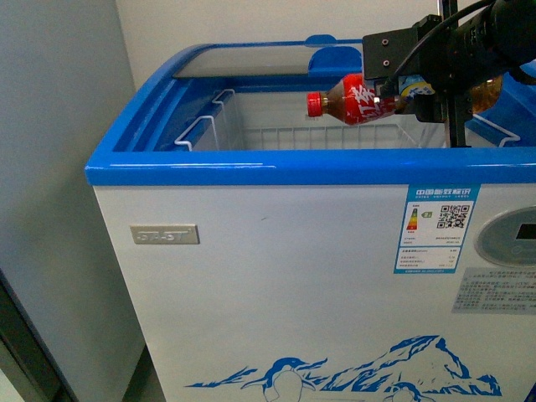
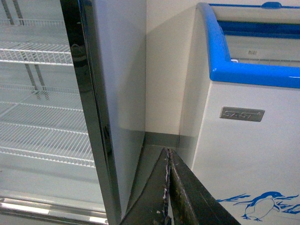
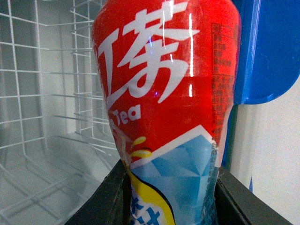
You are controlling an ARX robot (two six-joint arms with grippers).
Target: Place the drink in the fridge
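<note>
Above white wire baskets (image 1: 285, 134), right claw (image 1: 392, 102) grips red-capped drink (image 1: 352, 100) sideways.

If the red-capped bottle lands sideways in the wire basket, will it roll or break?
The bottle is round and held sideways, so it would probably roll. Its glossy label may slip between the right gripper jaws. It looks plastic, likely not fragile.
</note>
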